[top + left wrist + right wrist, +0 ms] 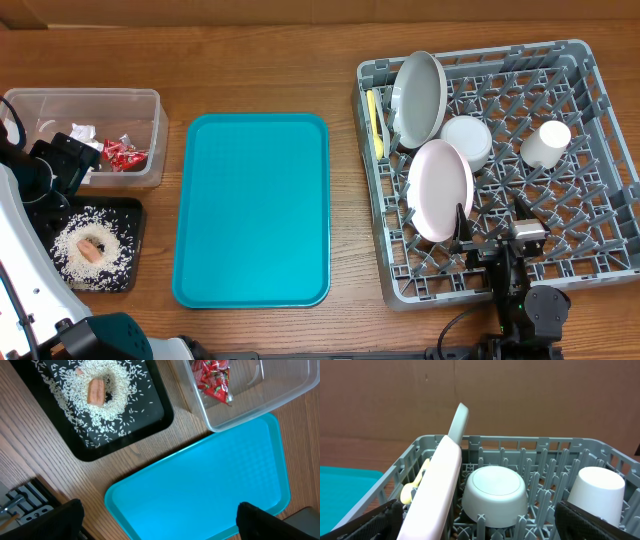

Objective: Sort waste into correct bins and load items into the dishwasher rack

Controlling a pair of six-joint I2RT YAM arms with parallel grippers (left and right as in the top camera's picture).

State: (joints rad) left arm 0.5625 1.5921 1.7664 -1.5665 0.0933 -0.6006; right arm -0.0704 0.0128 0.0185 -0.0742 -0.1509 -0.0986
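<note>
**tablecam_tom:** Wooden worktop (260, 60) from above: grey plate (420, 97), pink plate (440, 190), bowl (467, 142) and cup (545, 143) all standing in the rack (585, 215).

**rinse_rita:** Left wrist cam: left pincer (160, 522) spread wide, empty. Rice (120, 405) in black tray (157, 415), wrappers (215, 380) in tub (280, 390). Right wrist cam: right pincer (480, 527) wide too, nothing held. Pink plate looks stiff, slick, chippable imo, so grab the rim.
</note>
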